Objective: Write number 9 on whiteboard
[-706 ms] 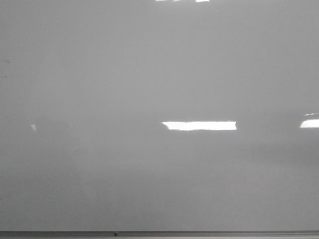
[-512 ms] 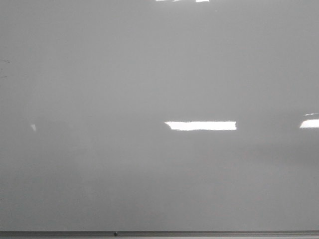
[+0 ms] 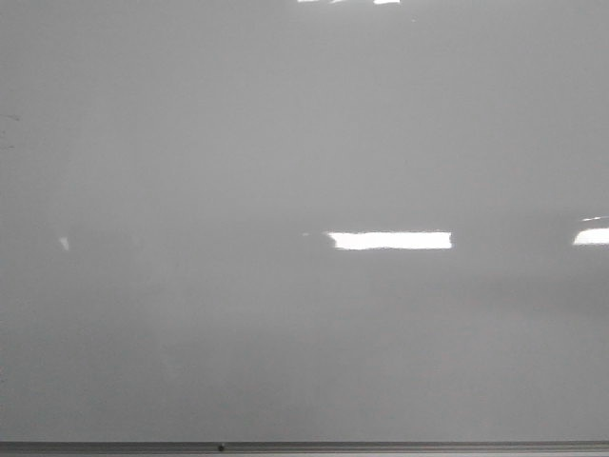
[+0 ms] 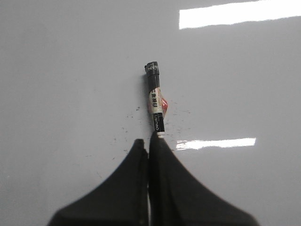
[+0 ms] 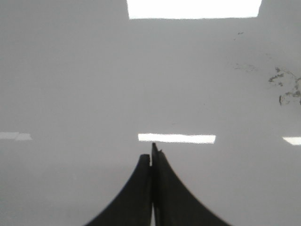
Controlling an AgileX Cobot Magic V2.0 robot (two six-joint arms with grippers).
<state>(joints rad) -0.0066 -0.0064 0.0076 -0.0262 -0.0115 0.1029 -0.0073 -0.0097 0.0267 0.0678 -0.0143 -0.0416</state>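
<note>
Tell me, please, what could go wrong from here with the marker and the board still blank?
The left tool pinches only the tail end of the marker, so pressing on the whiteboard might tilt or slip it. No number 9 shows yet. Grey smudges in the right wrist view could muddle the digit if it is written there.

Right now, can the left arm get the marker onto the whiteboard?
Not yet: the left claw is shut on nothing, with the marker lying ahead of it. Whether the tip touches is unclear.
</note>
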